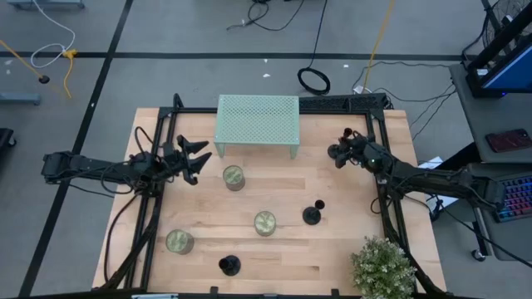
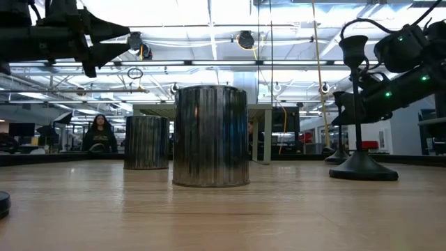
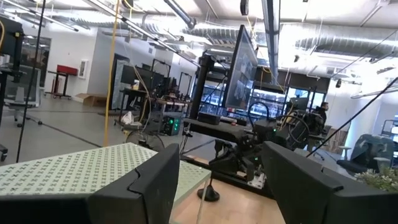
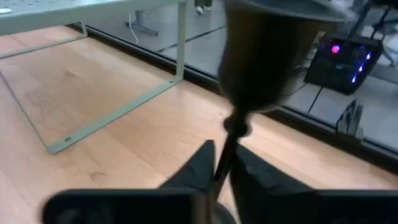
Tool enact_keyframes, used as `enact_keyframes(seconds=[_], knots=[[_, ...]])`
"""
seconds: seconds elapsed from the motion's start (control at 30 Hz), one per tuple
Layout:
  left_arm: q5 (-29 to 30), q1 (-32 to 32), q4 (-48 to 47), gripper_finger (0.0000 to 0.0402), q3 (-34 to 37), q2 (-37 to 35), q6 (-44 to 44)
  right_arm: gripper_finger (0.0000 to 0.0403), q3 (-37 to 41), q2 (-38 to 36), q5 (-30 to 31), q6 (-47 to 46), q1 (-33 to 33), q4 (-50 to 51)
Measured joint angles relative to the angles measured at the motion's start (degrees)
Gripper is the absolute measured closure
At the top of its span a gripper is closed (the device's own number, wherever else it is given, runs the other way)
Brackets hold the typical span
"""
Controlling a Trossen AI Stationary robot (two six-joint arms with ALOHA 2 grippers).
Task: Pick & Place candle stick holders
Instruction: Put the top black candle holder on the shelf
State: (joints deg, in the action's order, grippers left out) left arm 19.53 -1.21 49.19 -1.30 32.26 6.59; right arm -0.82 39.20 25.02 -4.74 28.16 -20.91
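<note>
Three black candle stick holders show. One stands on its disc base mid-right and shows large in the low view. Another stands on its base near the front edge. My right gripper is shut on the third at the far right, beside the green rack. My left gripper is open and empty, in the air to the left of the rack; it also shows in the left wrist view. My right gripper pinches the third holder's thin stem between its two fingers, below the cup top. The fingers come level from the table's right and lie across the stem. The holder stands upright; in the low view its base seems at table height, lifted or not I cannot tell.
A pale green mesh rack stands at the far middle. Three metal tins stand between the arms. A potted plant sits at the near right corner. A person sits far behind the table.
</note>
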Motion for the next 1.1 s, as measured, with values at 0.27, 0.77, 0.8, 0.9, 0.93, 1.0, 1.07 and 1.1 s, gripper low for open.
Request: enact_keyframes(seconds=[0.27,0.77,0.8,0.9,0.93,1.0,1.07,1.1], knots=[[0.0,0.0,-3.0,0.0167,0.0,0.0,4.1,0.0394,-3.7,0.0,0.1,-0.2,-0.1,-2.0],[0.9,0.0,-1.8,0.0167,0.0,0.0,4.1,0.0394,-37.0,14.7,-19.2,11.9,-0.1,-2.0],[1.2,0.0,-1.4,0.0167,0.0,0.0,4.0,0.0394,-39.6,18.0,-19.2,12.5,-0.1,-2.0],[1.5,0.0,-1.0,0.0167,0.0,0.0,4.1,0.0393,-47.3,27.1,-20.7,13.4,-0.1,0.5],[1.5,0.0,-1.0,0.0167,0.0,0.0,4.1,0.0393,-50.1,30.2,-20.7,13.7,0.0,0.8],[1.5,0.0,-1.2,0.0167,0.0,0.0,4.1,0.0393,-54.9,35.9,-20.7,14.6,0.5,2.7],[1.5,0.0,-1.5,0.0167,0.0,0.0,4.3,0.0393,-59.2,41.1,-20.7,14.7,1.2,3.9],[1.4,0.0,-1.5,0.0167,0.0,0.0,4.3,0.0393,-61.0,43.4,-20.6,14.8,1.6,4.2]])
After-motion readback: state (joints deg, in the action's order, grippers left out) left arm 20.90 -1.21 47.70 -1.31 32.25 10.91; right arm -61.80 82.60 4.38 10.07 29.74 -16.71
